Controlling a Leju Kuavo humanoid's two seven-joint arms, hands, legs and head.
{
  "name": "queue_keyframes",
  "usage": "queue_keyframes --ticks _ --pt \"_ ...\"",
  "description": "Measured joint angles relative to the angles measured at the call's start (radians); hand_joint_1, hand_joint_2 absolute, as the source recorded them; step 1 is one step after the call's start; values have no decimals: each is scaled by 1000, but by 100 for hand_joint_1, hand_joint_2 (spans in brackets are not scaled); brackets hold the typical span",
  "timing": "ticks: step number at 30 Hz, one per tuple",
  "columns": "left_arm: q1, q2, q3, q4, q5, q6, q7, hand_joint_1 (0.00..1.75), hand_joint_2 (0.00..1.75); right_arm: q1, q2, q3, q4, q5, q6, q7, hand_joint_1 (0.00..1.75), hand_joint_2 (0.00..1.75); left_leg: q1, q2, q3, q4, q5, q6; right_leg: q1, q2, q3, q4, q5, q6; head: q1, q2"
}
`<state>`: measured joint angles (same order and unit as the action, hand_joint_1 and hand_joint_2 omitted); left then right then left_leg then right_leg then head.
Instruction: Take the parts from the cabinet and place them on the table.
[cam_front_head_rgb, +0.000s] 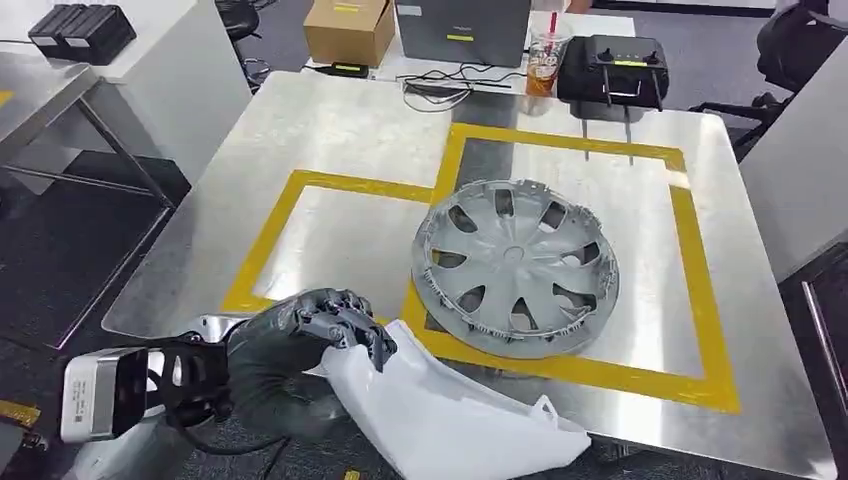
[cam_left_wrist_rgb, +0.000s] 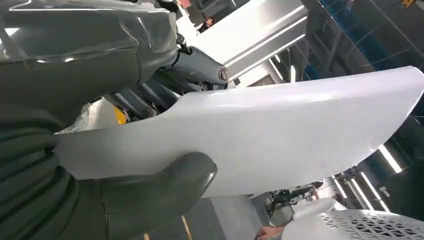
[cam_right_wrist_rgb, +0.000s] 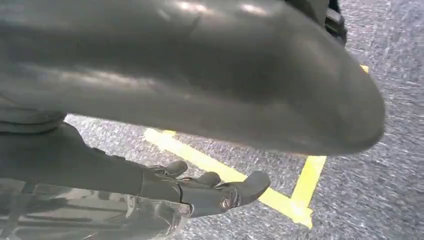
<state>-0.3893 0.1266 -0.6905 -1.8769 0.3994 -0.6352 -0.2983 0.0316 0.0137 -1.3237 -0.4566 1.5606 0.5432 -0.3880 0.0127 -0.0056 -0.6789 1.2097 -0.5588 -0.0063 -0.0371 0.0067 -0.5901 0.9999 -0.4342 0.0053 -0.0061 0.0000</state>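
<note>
— While the left hand (cam_front_head_rgb: 300, 345) grips the white panel (cam_front_head_rgb: 440, 410) by its near end, thumb under and fingers curled over, where does the part sit?

— At the table's (cam_front_head_rgb: 330, 130) near edge, its far end in the air, not yet over the metal, by the grey wheel cover (cam_front_head_rgb: 515, 265) lying in the yellow-taped square.

— So it's the placing step?

— I judge so. Next: bring the panel over the table, lower it flat, then loosen the fingers.

— And the right hand (cam_right_wrist_rgb: 210, 192)?

— Hanging over the floor, fingers loosely apart, holding nothing.
</note>
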Motion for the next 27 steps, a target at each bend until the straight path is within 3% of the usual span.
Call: queue_keyframes --ticks 2,3,4,7,8,9,11,12,13,15,17,18,21,22,23,24,27 --pt "-1 0 1 -6 -1 1 0 164 175 -3 1 0 0 -5 3 0 0 0 -1 -3 59 -168 125 12 0 6 15 -2 -7 5 0 0" --pt "-1 0 2 -8 -1 1 0 164 175 -6 3 0 0 -5 5 0 0 0 -8 -8 65 -206 135 19 3 9 17 1 -10 9 1 0" --pt "-1 0 2 -8 -1 1 0 164 175 -9 5 -1 0 -6 6 0 0 0 -11 -8 64 -203 109 21 6 13 14 -2 -12 13 2 0" --pt "-1 -2 4 -11 -2 1 0 164 175 -10 5 -2 -1 -8 8 0 0 0 -16 -8 79 -211 137 39 5 16 21 -10 -15 36 1 0" --pt "-1 -2 5 -14 -3 1 0 164 175 -9 5 -3 -1 -8 8 0 0 0 -6 -3 88 -227 147 45 2 12 14 1 -22 35 2 0" --pt "-4 -4 5 -15 -3 1 0 164 175 -10 2 -3 -1 -8 8 0 0 0 -10 -1 91 -231 149 50 4 6 -4 41 -47 29 4 0" --pt "-2 -5 4 -15 -4 1 0 164 175 -13 -2 -4 -1 -9 8 0 0 0 -16 3 90 -231 148 55 6 5 -81 198 -114 15 5 0" --pt "0 -5 3 -15 -7 0 0 164 175 -12 -5 -5 -1 -9 8 -1 0 0 -20 4 89 -230 146 58 7 5 -120 274 -136 14 5 0" --pt "0 -4 3 -14 -9 0 0 164 175 -11 -6 -5 -1 -9 8 -1 0 0 -23 4 89 -230 145 59 7 5 -140 309 -138 19 5 0" --pt "-1 -2 4 -14 -25 -1 -8 164 175 -11 -8 -8 0 -5 7 -3 0 0 -30 3 84 -209 134 61 8 5 -115 244 -101 28 5 0" --pt "-7 0 5 -14 -37 -2 -17 164 175 -13 -14 -10 0 0 -1 -8 0 0 -31 4 56 -144 102 58 14 1 -51 112 -56 26 5 0" --pt "-9 1 5 -14 -47 -3 -23 164 175 -14 -21 -10 1 2 -6 -9 0 0 -36 4 34 -101 81 53 20 -1 -56 120 -66 10 2 0" --pt "-12 4 8 -14 -58 -5 -28 164 175 -17 -29 -11 11 5 -8 -11 0 0 -31 5 -18 -11 41 36 29 0 -100 196 -97 -6 3 0" --pt "-12 5 8 -14 -58 -6 -28 164 175 -17 -30 -11 16 5 -8 -11 0 0 -31 5 -21 -4 36 32 28 1 -103 196 -97 -9 3 0" --pt "-15 5 8 -14 -59 -9 -29 164 175 -16 -29 -11 22 5 -8 -11 0 0 -26 2 -26 -1 25 26 16 1 -97 188 -93 -11 3 0" --pt "-21 5 8 -14 -58 -11 -31 164 175 -16 -33 -11 24 5 -10 -12 0 0 -25 3 -36 32 4 16 16 3 -93 183 -91 -14 3 0" --pt "-30 6 6 -13 -60 -14 -31 164 175 -16 -36 -13 35 4 -19 -12 0 0 -11 4 -111 205 -82 -4 13 7 -92 183 -91 -14 2 0"
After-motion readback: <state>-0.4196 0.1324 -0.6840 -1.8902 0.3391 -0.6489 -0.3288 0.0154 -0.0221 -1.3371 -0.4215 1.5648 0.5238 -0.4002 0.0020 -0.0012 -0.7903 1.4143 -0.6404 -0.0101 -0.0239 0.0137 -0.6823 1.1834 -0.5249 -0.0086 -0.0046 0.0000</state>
